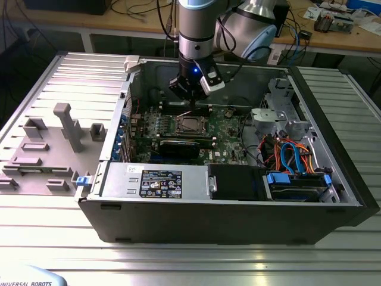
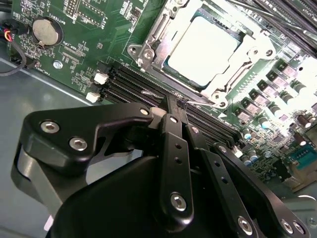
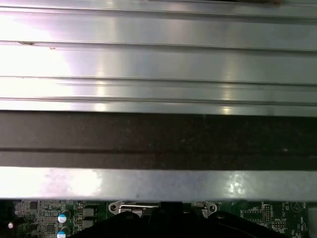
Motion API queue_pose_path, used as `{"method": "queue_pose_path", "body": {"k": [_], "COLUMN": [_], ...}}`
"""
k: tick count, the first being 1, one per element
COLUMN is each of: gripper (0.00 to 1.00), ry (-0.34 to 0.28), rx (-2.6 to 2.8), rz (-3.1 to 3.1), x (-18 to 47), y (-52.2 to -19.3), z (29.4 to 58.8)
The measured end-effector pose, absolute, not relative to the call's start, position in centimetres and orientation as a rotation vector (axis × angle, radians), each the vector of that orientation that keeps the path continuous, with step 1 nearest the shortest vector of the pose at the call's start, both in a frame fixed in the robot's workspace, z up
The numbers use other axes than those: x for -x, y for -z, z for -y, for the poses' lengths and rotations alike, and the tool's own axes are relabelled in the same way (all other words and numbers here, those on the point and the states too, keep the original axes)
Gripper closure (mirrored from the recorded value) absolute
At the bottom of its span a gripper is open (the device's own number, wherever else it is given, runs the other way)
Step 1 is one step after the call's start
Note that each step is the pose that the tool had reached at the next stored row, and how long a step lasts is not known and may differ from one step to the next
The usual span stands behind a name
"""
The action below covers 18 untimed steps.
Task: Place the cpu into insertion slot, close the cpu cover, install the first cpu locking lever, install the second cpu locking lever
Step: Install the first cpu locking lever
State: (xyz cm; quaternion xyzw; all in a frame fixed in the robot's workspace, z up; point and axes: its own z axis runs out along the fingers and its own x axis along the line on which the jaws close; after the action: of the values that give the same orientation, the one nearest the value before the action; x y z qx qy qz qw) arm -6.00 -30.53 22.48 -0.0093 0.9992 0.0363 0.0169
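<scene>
One arm, one hand, and it hangs inside the open computer case, just at the far edge of the insertion slot. In the second wrist view the hand shows its black fingers pressed together, tips meeting on a thin silver wire lever that runs along the socket's near rim (whether they truly pinch it or just touch it is hard to say).

One cpu, silvery top, sits in the insertion slot. One cpu cover lies flat around it, the chip showing through the window cut-out. The slot's upper side is mostly in view, and the second lever shows as a silver rod beyond it.

On the green motherboard, one round coin battery. A bank of long black memory slots runs between the socket and the hand; their count is partly hidden behind the linkage.

In the exterior view, a second bank of memory slots with black memory modules lies at 6 o'clock from the socket, and blue and orange cables bunch at 3 o'clock. The case rests on a ribbed metal table.

The first wrist view gives a ribbed metal wall, with just a strip of motherboard and a dark blur of the hand.
</scene>
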Motion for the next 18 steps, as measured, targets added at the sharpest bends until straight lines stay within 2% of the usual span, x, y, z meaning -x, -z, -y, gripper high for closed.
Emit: {"method": "queue_pose_path", "body": {"k": [18], "gripper": [0.89], "ry": [-0.113], "rx": [0.029], "rz": [-3.107], "x": [4.9], "y": [-21.3], "z": [30.5]}}
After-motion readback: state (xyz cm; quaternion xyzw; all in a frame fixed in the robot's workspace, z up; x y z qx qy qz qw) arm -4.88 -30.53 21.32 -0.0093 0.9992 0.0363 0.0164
